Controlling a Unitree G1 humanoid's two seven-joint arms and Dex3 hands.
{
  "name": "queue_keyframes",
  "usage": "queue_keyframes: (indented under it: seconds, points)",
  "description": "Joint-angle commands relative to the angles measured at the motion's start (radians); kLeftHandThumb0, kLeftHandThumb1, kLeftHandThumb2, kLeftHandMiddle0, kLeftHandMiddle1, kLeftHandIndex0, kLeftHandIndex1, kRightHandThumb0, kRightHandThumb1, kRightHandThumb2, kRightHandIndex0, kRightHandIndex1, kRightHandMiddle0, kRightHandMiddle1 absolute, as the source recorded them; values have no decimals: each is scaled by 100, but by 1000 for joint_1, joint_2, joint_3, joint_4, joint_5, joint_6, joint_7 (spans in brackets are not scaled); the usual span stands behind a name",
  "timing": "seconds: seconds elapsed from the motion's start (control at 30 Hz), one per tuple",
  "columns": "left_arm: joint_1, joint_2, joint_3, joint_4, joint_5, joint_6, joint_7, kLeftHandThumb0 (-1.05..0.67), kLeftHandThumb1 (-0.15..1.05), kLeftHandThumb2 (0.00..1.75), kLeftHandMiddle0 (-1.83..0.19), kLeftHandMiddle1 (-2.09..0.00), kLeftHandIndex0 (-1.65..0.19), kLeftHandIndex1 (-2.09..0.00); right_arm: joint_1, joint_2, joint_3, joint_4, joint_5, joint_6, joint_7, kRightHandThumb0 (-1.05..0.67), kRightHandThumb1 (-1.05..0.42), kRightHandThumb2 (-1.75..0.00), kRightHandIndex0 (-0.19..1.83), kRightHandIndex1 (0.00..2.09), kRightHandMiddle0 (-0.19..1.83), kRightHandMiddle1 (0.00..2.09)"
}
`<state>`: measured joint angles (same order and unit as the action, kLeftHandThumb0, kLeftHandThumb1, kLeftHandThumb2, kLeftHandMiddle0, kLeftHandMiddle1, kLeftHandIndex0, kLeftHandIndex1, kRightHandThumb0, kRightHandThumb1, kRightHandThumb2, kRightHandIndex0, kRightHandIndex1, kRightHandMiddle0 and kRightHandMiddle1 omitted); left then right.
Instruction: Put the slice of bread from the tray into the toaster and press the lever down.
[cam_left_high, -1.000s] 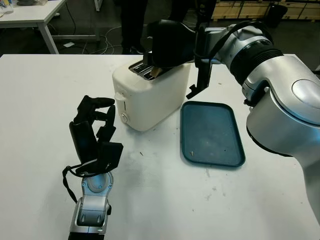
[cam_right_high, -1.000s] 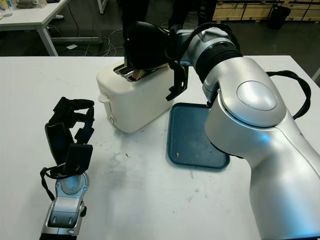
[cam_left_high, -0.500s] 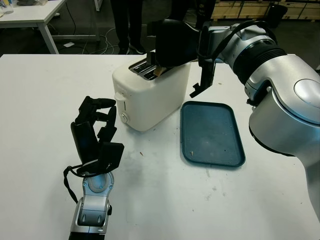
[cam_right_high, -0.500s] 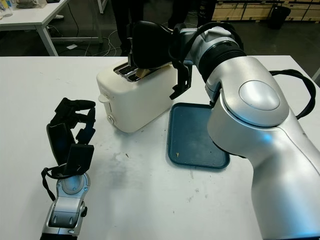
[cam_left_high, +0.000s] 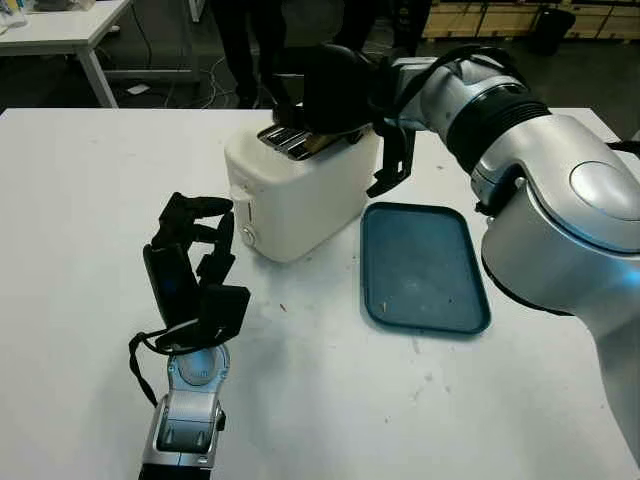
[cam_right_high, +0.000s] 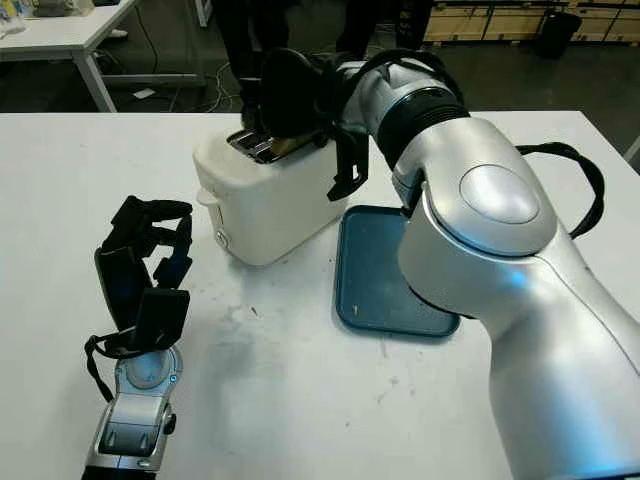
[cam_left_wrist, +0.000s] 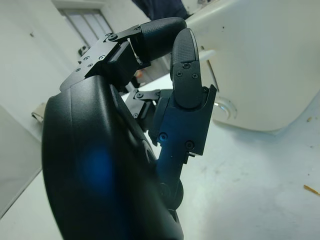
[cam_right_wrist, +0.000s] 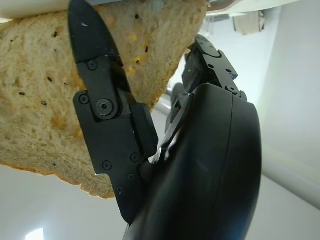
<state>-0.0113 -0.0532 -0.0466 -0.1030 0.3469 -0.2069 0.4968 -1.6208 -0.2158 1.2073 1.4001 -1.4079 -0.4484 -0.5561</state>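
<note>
A cream toaster stands mid-table with its slots up and its lever on the near-left end. My right hand hovers right over the slots, opening around the slice of bread. A tan edge of the bread peeks out under the hand at the slot nearer the tray; how deep it sits is hidden. The dark teal tray lies bare to the right of the toaster. My left hand is held upright above the table just left of the toaster's lever end, fingers curled, holding nothing.
A person's legs stand behind the table's far edge. Another white table is at the far left. A few crumbs lie on the white tabletop in front of the toaster.
My right hand has shifted a little left and lower over the toaster slots, while the bread stays at the slot. The left hand has barely moved.
</note>
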Motion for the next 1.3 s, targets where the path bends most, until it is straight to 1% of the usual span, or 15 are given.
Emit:
queue_keyframes:
  seconds: [0.0, 0.17, 0.3, 0.37, 0.4, 0.53, 0.63, 0.77, 0.93, 1.0, 1.1, 1.17, 1.23, 1.27]
  points:
    - [-4, -36, -8, -3, -1, -2, 5, -42, 92, 31, -64, -157, -61, -123, -25, 11, -14, -3, 22, -3, 10, -91, -77, 0, 0, 0, 8, 0]
    - [-4, -35, -10, -2, -4, -5, 3, -42, 92, 30, -64, -158, -61, -123, -38, 29, -28, -6, 33, 10, 39, -89, -76, -1, 0, 0, 1, 0]
    - [-6, -34, -15, 9, 2, -15, 9, -41, 92, 31, -65, -161, -60, -124, -57, 48, -76, -7, 82, -11, 84, -88, -77, -1, 0, 0, 0, 0]
    - [-6, -36, -17, 12, 0, -19, 9, -39, 92, 31, -64, -161, -60, -124, -71, 57, -104, -12, 111, -21, 92, -91, -78, -1, 0, 0, 0, 0]
    - [-6, -38, -18, 12, -3, -19, 9, -39, 92, 31, -64, -161, -59, -124, -80, 61, -128, -15, 134, -32, 89, -92, -78, 0, 0, 0, 0, 0]
    - [-9, -41, -20, 18, -7, -17, 10, -41, 92, 30, -64, -161, -59, -125, -117, 80, -260, -26, 270, -105, 159, -92, -76, 0, 0, 0, 0, 0]
    - [-12, -39, -23, 21, 2, -13, 14, -42, 92, 31, -64, -159, -59, -126, -150, 88, -324, -35, 334, -139, 201, -97, -76, 0, 0, 0, 0, 0]
    - [-13, -40, -25, 29, 2, -19, 21, -42, 92, 30, -62, -157, -59, -126, -175, 81, -402, -42, 407, -159, 288, -95, -74, 0, 0, 0, 0, 0]
    - [-10, -33, -21, 37, -4, -29, 24, -41, 92, 29, -61, -158, -60, -127, -184, 38, -525, -53, 527, -184, 398, -97, -74, -1, 0, 0, 2, 1]
    - [-8, -30, -20, 41, -3, -31, 23, -42, 92, 29, -61, -157, -60, -128, -182, 10, -614, -56, 617, -196, 482, -97, -72, 0, 1, 0, 5, 3]
    - [-6, -27, -21, 40, -2, -27, 18, -42, 92, 29, -61, -157, -59, -127, -167, -27, -758, -64, 768, -182, 617, -99, -71, 0, 5, 3, 8, 6]
    - [-5, -26, -20, 37, -6, -25, 14, -42, 92, 30, -61, -156, -59, -127, -151, -65, -816, -76, 822, -185, 644, -93, -70, 0, 10, 8, 12, 8]
    - [-4, -27, -18, 35, -18, -25, 6, -43, 92, 30, -61, -156, -59, -126, -115, -119, -847, -95, 844, -216, 624, -86, -70, 0, 13, 13, 16, 10]
    - [-5, -26, -17, 35, -24, -25, 2, -43, 92, 30, -61, -157, -59, -126, -90, -147, -858, -104, 850, -237, 607, -84, -70, 0, 9, 26, 19, 9]
